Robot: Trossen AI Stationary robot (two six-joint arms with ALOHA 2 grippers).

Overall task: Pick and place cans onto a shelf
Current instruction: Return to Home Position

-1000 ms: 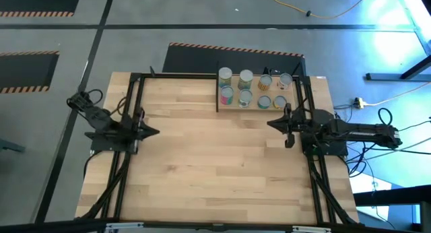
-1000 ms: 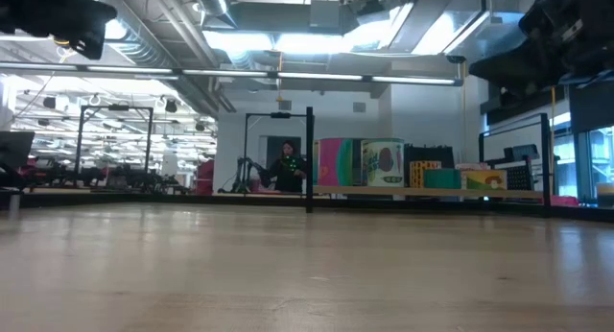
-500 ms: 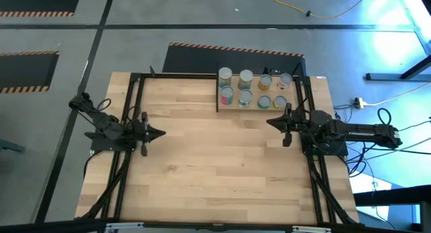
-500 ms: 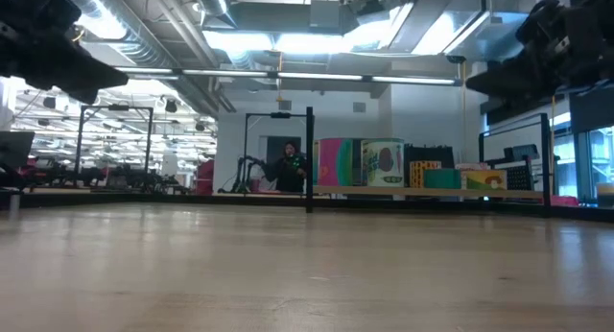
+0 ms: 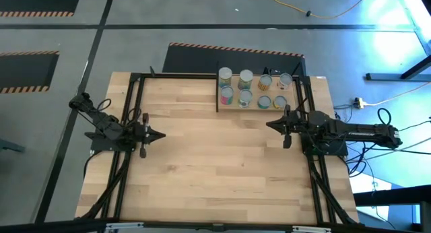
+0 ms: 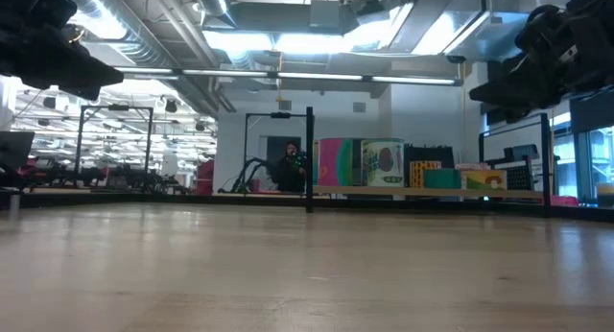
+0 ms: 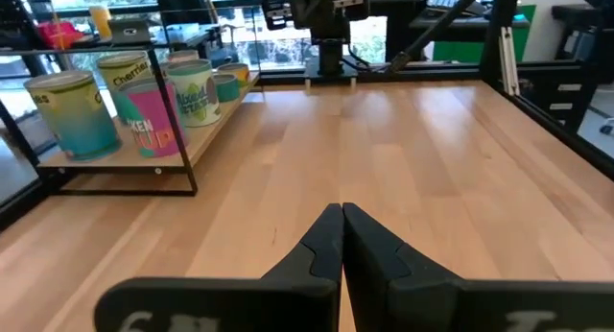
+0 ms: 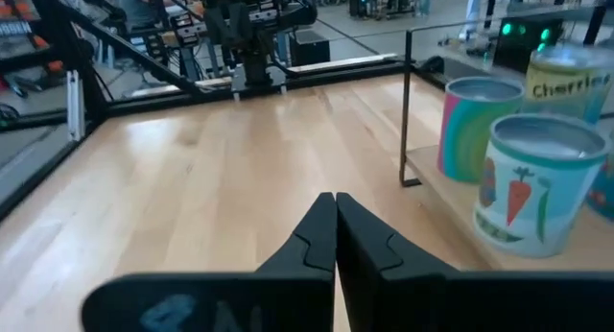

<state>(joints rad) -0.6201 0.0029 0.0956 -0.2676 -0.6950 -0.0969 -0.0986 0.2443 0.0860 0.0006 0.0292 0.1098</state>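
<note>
Several cans (image 5: 253, 89) stand in two rows on the small light-wood shelf (image 5: 289, 108) at the table's far right; they also show in the low view (image 6: 365, 163), the left wrist view (image 7: 144, 102) and the right wrist view (image 8: 537, 178). My left gripper (image 5: 163, 134) hovers shut and empty over the table's left side; its closed fingers show in its wrist view (image 7: 342, 226). My right gripper (image 5: 268, 123) hovers shut and empty just in front of the shelf, fingers together in its wrist view (image 8: 334, 217).
A black metal frame (image 5: 135, 91) borders the tabletop on the left, far and right sides. The shelf has thin black posts (image 8: 406, 102). The middle and near part of the wooden tabletop (image 5: 215, 165) lies bare. A person (image 6: 290, 169) shows far off in the room.
My left gripper has moved a little toward the table's centre and dropped lower. My right gripper has dropped slightly. The cans have stayed where they were.
</note>
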